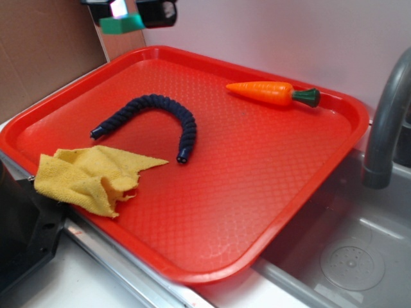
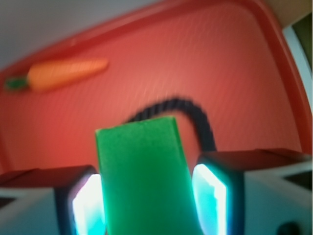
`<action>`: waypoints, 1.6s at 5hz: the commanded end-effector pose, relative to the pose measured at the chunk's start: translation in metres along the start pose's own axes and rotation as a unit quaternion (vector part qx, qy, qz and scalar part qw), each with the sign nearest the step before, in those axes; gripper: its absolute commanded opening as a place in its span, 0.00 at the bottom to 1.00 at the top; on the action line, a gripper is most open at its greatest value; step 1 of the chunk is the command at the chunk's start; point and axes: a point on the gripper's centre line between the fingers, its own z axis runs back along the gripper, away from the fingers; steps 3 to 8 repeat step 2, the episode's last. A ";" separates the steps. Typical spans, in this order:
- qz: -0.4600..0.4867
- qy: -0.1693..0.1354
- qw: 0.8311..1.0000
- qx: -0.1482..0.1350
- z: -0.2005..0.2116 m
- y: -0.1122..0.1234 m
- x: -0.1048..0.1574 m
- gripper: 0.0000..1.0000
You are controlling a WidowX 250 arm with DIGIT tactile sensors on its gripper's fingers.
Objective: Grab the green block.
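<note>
The green block (image 2: 144,176) fills the middle of the wrist view, clamped between my two fingers, whose pads (image 2: 88,208) glow cyan on both sides of it. My gripper (image 2: 146,196) is shut on the block. From the exterior camera the gripper (image 1: 122,14) hangs at the top left, high above the red tray's (image 1: 270,186) far left corner, with the green block (image 1: 122,24) sticking out below it. The block is lifted clear of the tray.
On the tray lie an orange toy carrot (image 1: 270,93) at the back right, a curved dark blue rope piece (image 1: 157,119) in the middle and a yellow cloth (image 1: 90,176) at the front left edge. A grey faucet (image 1: 385,122) and sink (image 1: 350,260) stand to the right.
</note>
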 end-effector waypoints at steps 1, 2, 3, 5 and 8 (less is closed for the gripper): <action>-0.025 -0.055 0.998 -0.008 0.020 0.012 -0.040 0.00; -0.021 -0.033 0.999 -0.003 0.018 0.019 -0.029 0.00; -0.021 -0.033 0.999 -0.003 0.018 0.019 -0.029 0.00; -0.021 -0.033 0.999 -0.003 0.018 0.019 -0.029 0.00; -0.021 -0.033 0.999 -0.003 0.018 0.019 -0.029 0.00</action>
